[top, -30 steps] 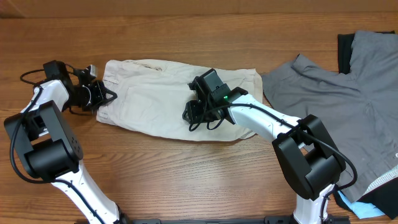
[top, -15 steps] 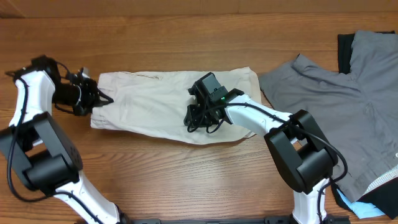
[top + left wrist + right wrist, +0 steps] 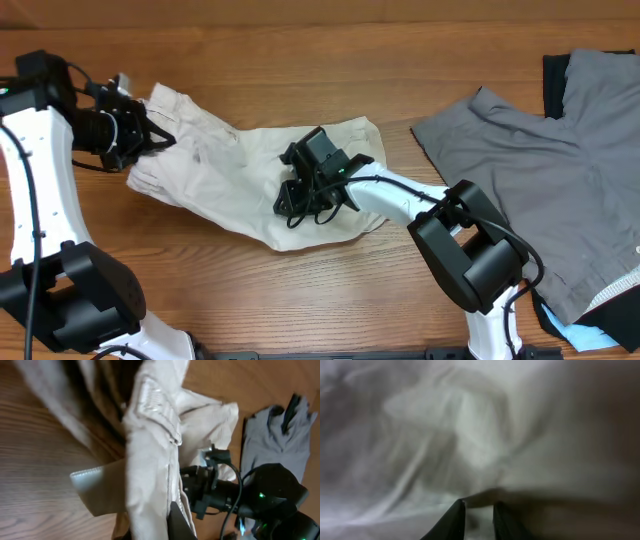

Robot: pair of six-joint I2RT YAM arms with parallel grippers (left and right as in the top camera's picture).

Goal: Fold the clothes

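The beige shorts (image 3: 235, 165) lie crumpled on the wooden table, stretched from upper left to centre. My left gripper (image 3: 150, 135) is shut on the shorts' left end and holds it lifted off the table. In the left wrist view the cloth (image 3: 150, 435) hangs over my dark finger (image 3: 177, 525). My right gripper (image 3: 293, 205) presses down on the middle of the shorts. In the right wrist view its two fingers (image 3: 479, 515) are nearly together with beige cloth (image 3: 470, 425) pinched between them.
A grey garment (image 3: 540, 190) is spread at the right of the table, also seen in the left wrist view (image 3: 272, 435). A black fabric piece (image 3: 553, 75) lies under its far edge. A blue item (image 3: 560, 325) sits at the bottom right corner.
My left gripper has risen and moved to the far left, lifting the shorts' left end. The shorts have bunched and shifted left. My right gripper has moved left with them.
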